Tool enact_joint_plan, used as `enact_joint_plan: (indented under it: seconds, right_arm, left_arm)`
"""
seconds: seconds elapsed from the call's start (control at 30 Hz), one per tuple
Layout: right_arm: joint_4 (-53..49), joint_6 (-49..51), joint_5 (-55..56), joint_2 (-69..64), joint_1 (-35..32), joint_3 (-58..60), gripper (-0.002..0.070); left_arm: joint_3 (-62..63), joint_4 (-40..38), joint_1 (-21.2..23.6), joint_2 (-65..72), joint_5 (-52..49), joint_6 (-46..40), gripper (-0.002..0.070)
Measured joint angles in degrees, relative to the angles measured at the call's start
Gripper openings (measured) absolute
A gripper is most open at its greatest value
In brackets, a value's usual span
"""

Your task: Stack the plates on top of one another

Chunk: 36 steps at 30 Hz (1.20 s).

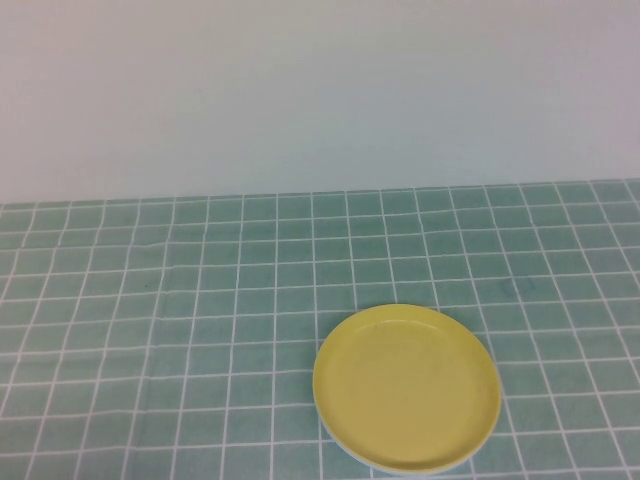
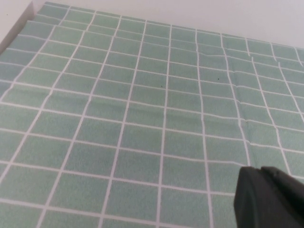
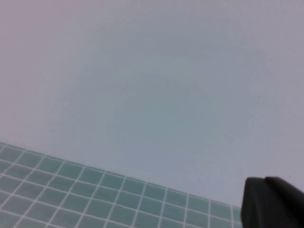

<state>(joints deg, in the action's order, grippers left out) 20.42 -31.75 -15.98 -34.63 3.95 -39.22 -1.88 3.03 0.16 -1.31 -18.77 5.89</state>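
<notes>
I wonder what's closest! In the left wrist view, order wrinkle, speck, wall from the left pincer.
1. Cloth wrinkle, just ahead of left pincer.
2. Dark speck, farther across cloth.
3. White wall, beyond cloth's edge.
Right pincer faces wall.

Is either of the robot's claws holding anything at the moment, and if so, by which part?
Nothing. The left gripper is shut over bare tablecloth, the right gripper shut in the air; the yellow plate lies untouched.

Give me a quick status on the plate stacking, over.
Left gripper shut, empty, above bare tablecloth. Right gripper shut, empty, raised facing the wall. Yellow plate on top, white rim showing beneath at its near edge. Nothing in the way.
</notes>
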Motion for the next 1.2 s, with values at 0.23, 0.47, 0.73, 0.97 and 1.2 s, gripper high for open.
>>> enact_joint_plan:
  seconds: [0.23,0.47,0.73,0.97,1.2]
  right_arm:
    - [-32.2,33.6,6.2,3.9,-0.1,11.3,-0.0002]
    - [-41.1,43.5,12.1,18.0,-3.4,28.8,-0.0002]
    - [-32.1,38.4,13.7,27.6,-4.0,40.7,-0.0002]
    - [-27.1,33.4,2.0,32.4,-4.0,40.7,-0.0002]
    - [-26.9,33.0,-4.6,35.1,-4.0,40.7,-0.0002]
  left_arm:
    - [0.0,0.0,0.0,0.0,0.0,0.0,0.0000]
    - [0.0,0.0,0.0,0.0,0.0,0.0,0.0000]
    - [0.0,0.0,0.0,0.0,0.0,0.0,0.0000]
    - [0.0,0.0,0.0,0.0,0.0,0.0,0.0000]
    - [0.0,0.2,0.0,-0.1,0.0,0.0,0.0000]
